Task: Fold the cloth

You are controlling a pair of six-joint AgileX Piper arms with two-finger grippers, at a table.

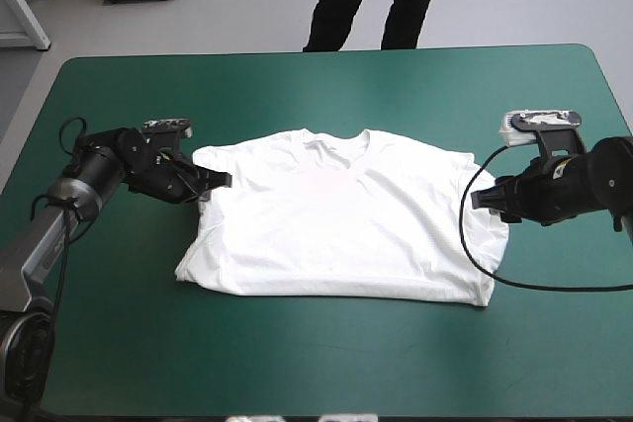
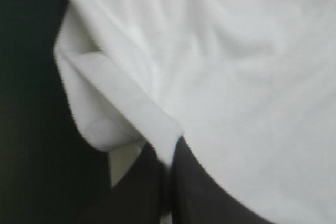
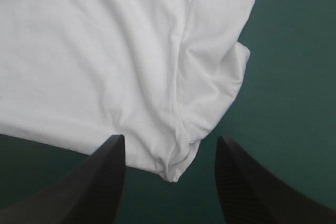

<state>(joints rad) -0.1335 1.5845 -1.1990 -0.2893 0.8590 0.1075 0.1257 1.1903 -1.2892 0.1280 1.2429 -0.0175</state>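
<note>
t-shirt [image 1: 336,219] lies spread flat at the middle of the table [image 1: 326,76], collar [image 1: 336,140] toward the far edge, hem toward the near edge. soft wrinkles, no fold made yet. left sleeve [image 1: 210,159] points to the table's left edge. right sleeve [image 1: 483,229] points to the right edge, bunched at its corner.

left claw [image 1: 216,183] is low at the left sleeve, fingers pressed together with a strip of the sleeve's edge pinched between them. the left wrist view shows the cloth doubled over right at the tips.

right claw [image 1: 479,199] is at the right sleeve, fingers spread. the crumpled sleeve corner lies well below them, not pinched.

step, my read: folding the left sleeve inward with the left claw alone. left side is gripped, right side not.

next move likely calls for the left claw to carry the left sleeve inward and let go, while the right claw stays still. on the way the left arm alone would need to lift and carry evenly so the t-shirt doesn't skew or drag.
</note>
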